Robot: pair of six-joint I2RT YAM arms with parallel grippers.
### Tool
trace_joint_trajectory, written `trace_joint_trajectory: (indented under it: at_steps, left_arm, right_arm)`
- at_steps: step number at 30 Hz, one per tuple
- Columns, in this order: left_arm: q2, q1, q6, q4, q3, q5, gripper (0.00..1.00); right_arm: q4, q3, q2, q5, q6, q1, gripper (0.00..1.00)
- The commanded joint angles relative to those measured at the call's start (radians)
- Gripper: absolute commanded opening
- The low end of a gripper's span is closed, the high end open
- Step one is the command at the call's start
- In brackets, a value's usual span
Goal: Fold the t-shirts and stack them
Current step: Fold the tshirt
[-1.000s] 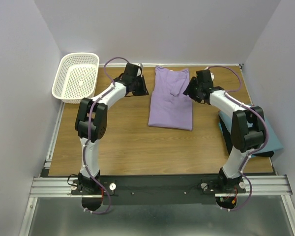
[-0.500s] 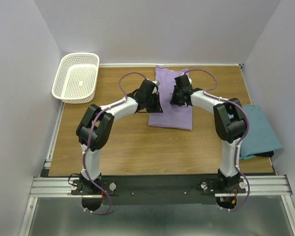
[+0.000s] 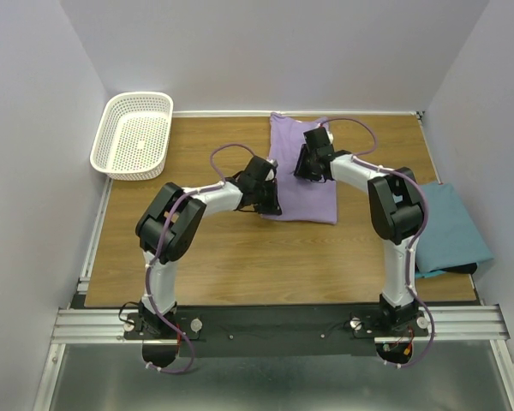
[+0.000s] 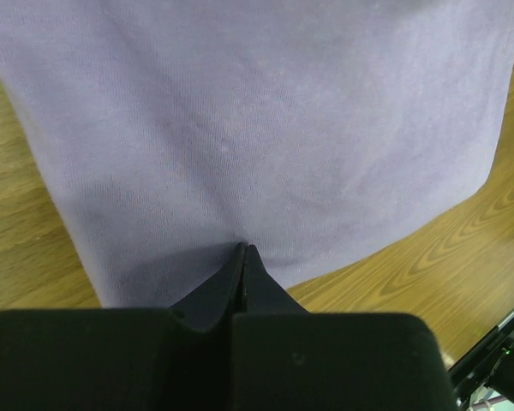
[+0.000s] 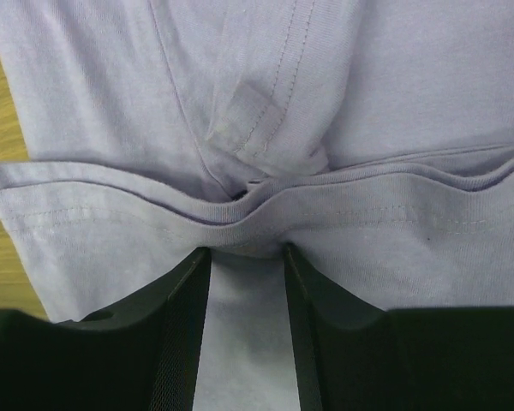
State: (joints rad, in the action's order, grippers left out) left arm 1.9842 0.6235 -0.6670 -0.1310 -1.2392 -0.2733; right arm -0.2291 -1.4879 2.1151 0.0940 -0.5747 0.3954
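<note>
White basket (image 3: 103, 147) far-left, teal shirt (image 3: 452, 233) right of lavender shirt (image 3: 313, 195).

Counting two shirts: purple shirt (image 3: 308, 199) at the desk's (image 3: 223, 248) far edge, teal shirt (image 3: 450, 231) at the right edge. Counting one basket (image 3: 134, 134), far left corner, and two grippers, left gripper (image 4: 242, 253) and right gripper (image 5: 245, 257).

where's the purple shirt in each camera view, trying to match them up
Top external: the lavender t-shirt lies at far centre of the wood table.
Left wrist: it fills the upper frame.
Right wrist: it fills nearly the whole frame.
Shared landmark: the wood table, showing beside the shirt in every view.
</note>
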Motion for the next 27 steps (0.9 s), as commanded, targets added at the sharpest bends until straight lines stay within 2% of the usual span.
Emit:
trace_joint_trajectory:
  at_steps: [1,8,14,19,22,27]
  left_arm:
    - [0.008,0.008,-0.002,0.011,0.035,0.023,0.00]
    - [0.001,0.010,0.003,0.010,0.072,0.028,0.00]
    - [-0.015,0.012,0.012,0.011,0.102,0.029,0.00]
    - [-0.031,0.012,0.015,0.010,0.119,0.026,0.00]
    - [-0.059,0.012,0.023,0.014,0.115,0.011,0.00]
    - [-0.114,0.005,0.038,-0.039,-0.020,0.042,0.00]
  right_arm:
    - [-0.029,-0.008,-0.012,0.072,0.030,-0.016,0.47]
    - [-0.029,-0.058,0.037,0.108,0.122,-0.044,0.48]
    - [-0.027,-0.095,-0.020,0.156,0.162,-0.046,0.58]
    - [-0.030,-0.088,-0.090,0.129,0.174,-0.044,0.58]
    - [-0.029,-0.037,-0.145,0.116,0.151,-0.044,0.53]
    - [-0.029,0.054,-0.188,0.141,0.141,-0.044,0.46]
